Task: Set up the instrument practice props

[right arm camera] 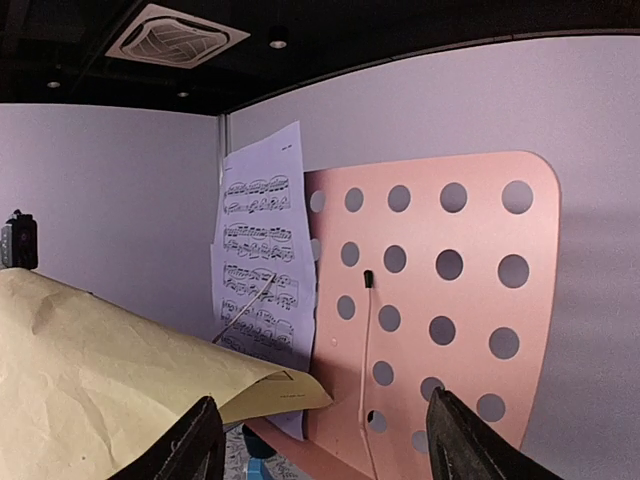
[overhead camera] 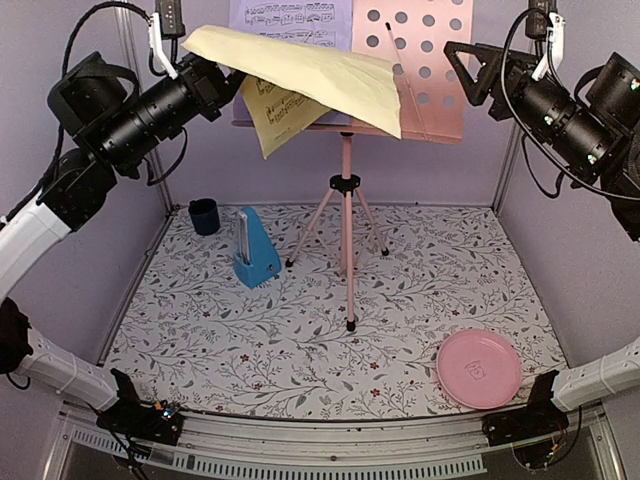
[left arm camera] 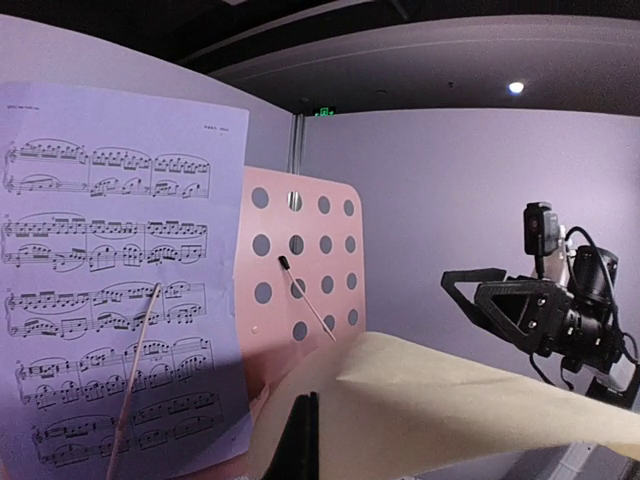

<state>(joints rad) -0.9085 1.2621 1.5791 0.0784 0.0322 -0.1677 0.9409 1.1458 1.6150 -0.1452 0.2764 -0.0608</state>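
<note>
In the overhead view, the pink music stand (overhead camera: 346,200) rises on its tripod at the centre of the floral counter (overhead camera: 430,290). Its perforated desk (overhead camera: 425,60) sits at the top edge of the frame. The lavender music sheet (overhead camera: 290,20) lies on the desk's left half. The left end effector (overhead camera: 228,82), in the upper left, is clamped on a corner of the yellow music sheet (overhead camera: 320,78), which droops across the front of the desk. The right end effector (overhead camera: 462,75), in the upper right, stands wide and empty just beside the desk's right edge. The blue metronome (overhead camera: 256,255) stands left of the tripod, near a dark blue cup (overhead camera: 204,215). A pink plate (overhead camera: 479,368) lies in the lower right.

The left wrist view shows the yellow paper along the bottom, pinched at a dark finger (left arm camera: 300,435), with the lavender page at left.

In the right wrist view, both fingers (right arm camera: 195,445) stand spread at the bottom with nothing between them, facing the pink desk.
</note>
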